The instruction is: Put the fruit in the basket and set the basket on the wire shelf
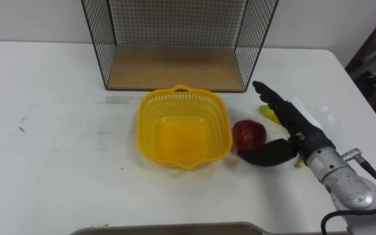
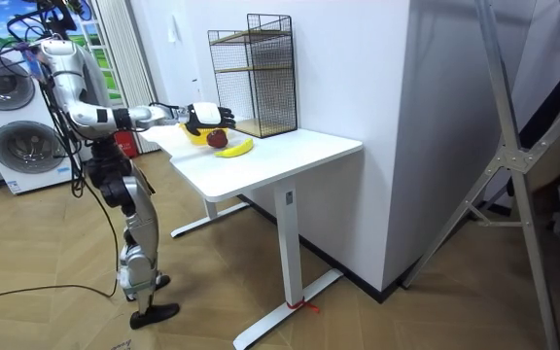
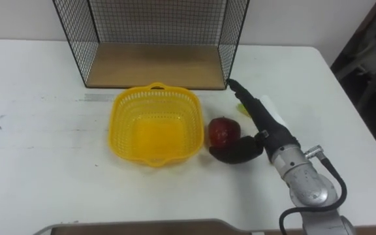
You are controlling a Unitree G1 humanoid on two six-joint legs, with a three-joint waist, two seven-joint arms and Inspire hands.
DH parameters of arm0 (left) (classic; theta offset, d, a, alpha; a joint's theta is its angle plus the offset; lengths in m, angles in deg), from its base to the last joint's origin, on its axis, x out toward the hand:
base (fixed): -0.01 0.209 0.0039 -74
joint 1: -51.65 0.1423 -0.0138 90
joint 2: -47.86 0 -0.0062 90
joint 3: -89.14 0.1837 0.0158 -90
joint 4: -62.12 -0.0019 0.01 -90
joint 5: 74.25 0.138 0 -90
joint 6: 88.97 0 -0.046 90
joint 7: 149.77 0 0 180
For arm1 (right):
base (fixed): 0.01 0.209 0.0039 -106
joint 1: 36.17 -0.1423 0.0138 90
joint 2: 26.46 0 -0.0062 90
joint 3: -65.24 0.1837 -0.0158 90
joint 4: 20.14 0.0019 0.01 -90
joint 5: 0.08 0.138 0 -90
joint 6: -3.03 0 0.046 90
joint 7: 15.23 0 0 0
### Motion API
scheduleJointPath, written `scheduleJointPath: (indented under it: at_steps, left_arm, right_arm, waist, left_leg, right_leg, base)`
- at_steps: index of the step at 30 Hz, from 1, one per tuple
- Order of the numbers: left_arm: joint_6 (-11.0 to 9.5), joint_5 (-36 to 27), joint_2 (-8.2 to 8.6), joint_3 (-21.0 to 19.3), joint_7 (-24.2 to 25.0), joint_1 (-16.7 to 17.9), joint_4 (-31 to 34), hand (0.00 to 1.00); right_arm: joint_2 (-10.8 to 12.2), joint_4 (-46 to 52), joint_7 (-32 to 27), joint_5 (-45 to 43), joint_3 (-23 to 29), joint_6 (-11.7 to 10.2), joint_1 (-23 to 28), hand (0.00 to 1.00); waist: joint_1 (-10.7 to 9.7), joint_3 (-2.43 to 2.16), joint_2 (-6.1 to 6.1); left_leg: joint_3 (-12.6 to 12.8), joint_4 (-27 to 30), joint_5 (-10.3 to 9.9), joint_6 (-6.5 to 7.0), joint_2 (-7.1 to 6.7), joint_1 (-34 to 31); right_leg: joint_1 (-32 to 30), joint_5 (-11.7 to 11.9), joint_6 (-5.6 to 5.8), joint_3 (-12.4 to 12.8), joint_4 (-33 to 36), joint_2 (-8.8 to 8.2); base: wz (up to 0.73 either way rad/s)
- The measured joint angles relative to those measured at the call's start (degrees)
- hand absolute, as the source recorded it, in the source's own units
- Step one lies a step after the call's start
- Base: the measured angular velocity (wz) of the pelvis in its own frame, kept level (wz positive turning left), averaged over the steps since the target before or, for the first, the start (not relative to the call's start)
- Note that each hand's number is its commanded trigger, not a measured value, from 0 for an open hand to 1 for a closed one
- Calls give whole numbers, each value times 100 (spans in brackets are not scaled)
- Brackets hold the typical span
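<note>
A yellow plastic basket (image 1: pixel 143 127) stands empty on the white table (image 1: pixel 57 130), in front of the wire shelf (image 1: pixel 175 68). A red apple (image 1: pixel 248 134) lies just right of the basket, touching or nearly touching its rim. My right hand (image 1: pixel 294 124) hovers beside the apple on its right, open, with straight fingers pointing toward the shelf and the thumb lying against the apple's near side. A yellow banana (image 1: pixel 268 112) lies under the hand, mostly hidden by the fingers. In the room view the banana (image 2: pixel 236 149) lies near the table's edge.
The wire shelf has a wooden bottom board and an open front facing me. I stand at the table's long side. A washing machine (image 2: pixel 22 146) stands behind me in the room view.
</note>
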Motion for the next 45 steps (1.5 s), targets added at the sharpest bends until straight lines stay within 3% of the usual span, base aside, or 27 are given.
scheduleJointPath:
  at_steps: [8,18,26,45]
  left_arm:
    - [7,2,-2,49,-16,-86,-45,0]
    - [5,3,-8,45,-16,-47,-26,0]
    - [8,11,-8,33,-16,-38,-59,0]
    - [28,37,-7,32,-13,12,-50,0]
  right_arm:
    - [0,-72,-26,-39,-174,2,0,0]
    - [0,-755,-40,-113,-151,2,-2,0]
    - [0,-1083,-69,-152,-151,-15,-21,0]
    - [14,-1371,21,-152,-159,-5,-163,0]
  waist:
    - [115,7,-7]
    - [103,5,12]
    - [121,34,38]
    - [119,19,48]
  left_leg:
    - [22,13,0,1,1,-7]
    - [-60,12,1,1,-3,-48]
    - [-44,-6,1,1,-2,35]
    - [-46,16,1,1,-12,141]
  right_leg:
    - [-1,9,-2,0,-13,-1]
    - [32,13,1,-39,-50,4]
    - [115,14,0,-48,-77,4]
    - [246,15,4,-57,-98,0]
  base:
    - [1]
    - [2]
    - [0]
    - [0]
